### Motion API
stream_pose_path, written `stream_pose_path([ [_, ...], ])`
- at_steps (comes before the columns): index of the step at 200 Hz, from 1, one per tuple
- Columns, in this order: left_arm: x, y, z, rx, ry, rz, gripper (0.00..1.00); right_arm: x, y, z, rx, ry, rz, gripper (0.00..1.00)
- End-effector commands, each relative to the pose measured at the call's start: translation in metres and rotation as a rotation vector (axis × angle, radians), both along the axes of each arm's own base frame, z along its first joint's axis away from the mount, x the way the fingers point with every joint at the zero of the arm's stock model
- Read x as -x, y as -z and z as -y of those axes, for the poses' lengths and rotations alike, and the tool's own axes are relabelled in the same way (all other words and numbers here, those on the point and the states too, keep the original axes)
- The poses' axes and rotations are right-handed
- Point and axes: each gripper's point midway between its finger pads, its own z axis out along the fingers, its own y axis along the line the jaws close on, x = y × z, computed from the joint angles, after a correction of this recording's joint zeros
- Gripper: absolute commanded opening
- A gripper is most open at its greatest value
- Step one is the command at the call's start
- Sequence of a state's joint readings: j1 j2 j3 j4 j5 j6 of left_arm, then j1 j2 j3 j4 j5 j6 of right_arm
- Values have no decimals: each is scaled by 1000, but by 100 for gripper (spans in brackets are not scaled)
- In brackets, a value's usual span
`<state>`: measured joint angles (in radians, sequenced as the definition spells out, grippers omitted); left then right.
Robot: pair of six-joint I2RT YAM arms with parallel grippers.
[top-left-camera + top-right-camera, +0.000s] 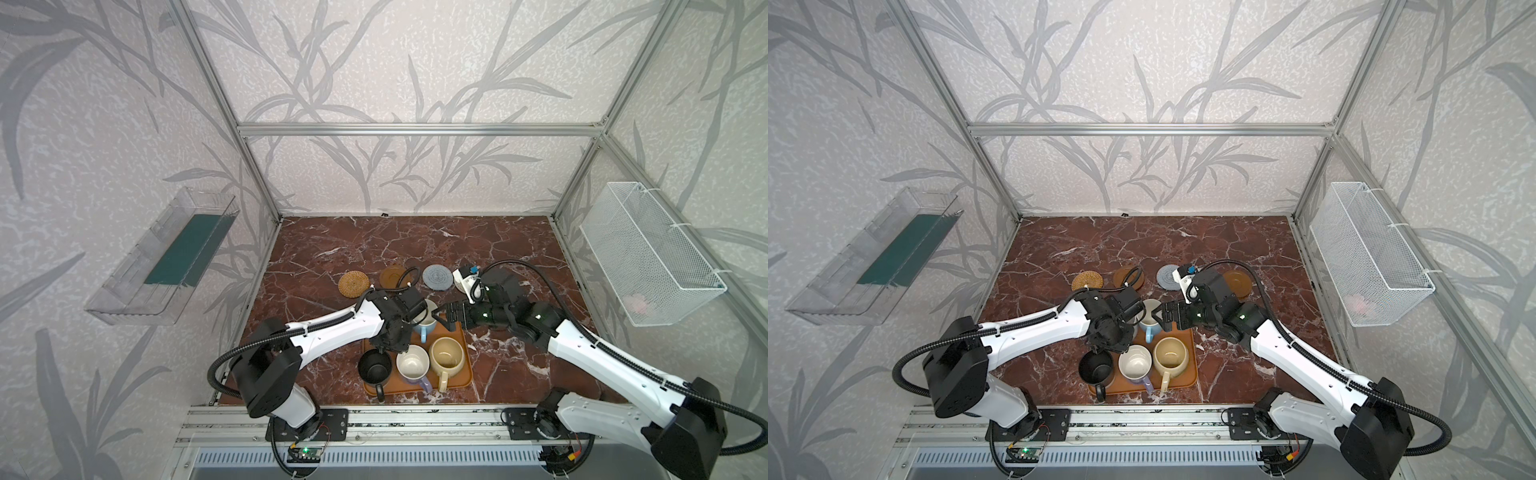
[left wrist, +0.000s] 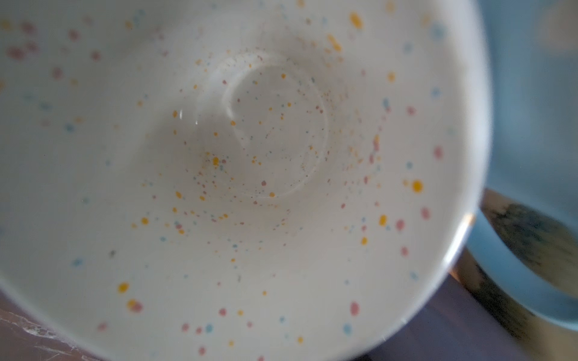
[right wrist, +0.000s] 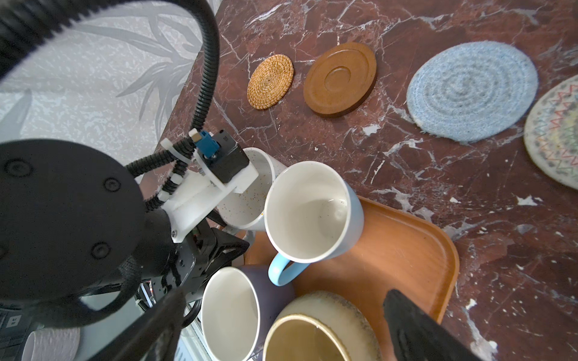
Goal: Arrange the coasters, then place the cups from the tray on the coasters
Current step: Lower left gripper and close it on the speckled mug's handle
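Cups stand together on the orange-brown tray (image 3: pixel 391 250) near the table's (image 1: pixel 374 241) front edge: black cup (image 1: pixel 374 366), lavender cup (image 1: pixel 412 362) and cream-yellow cup (image 1: pixel 446 353) in front, light blue cup (image 3: pixel 308 212) behind, white speckled cup (image 3: pixel 250 187) just beside it under the left arm. Left tool (image 1: pixel 385 341) hangs at the white cup (grip cannot be told). Right tool (image 1: pixel 441 319), jaws wide apart and holding nothing, hovers beside the light blue cup. Farther back lie the tan rattan coaster (image 1: pixel 354 283), brown coaster (image 1: pixel 394 276), grey-blue coaster (image 1: pixel 437 277) and patterned cream coaster (image 3: pixel 553 137)

No text legible, no labels, brands or numbers — cups (image 3: pixel 308 212) and tray (image 3: pixel 391 250) bear no lettering
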<state>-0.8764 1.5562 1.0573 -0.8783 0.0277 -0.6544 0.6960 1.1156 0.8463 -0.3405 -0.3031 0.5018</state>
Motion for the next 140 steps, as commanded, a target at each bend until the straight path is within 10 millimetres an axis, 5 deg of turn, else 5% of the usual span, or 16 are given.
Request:
stream_pose_path([
  [1, -10, 6, 3, -9, 4, 39, 29, -3, -6, -4, -11, 0, 21, 98],
  [97, -19, -14, 2, -7, 5, 101, 15, -2, -9, -3, -8, -1, 24, 97],
  [140, -29, -43, 2, 24, -13, 178, 0, 6, -23, -11, -50, -54, 72, 98],
])
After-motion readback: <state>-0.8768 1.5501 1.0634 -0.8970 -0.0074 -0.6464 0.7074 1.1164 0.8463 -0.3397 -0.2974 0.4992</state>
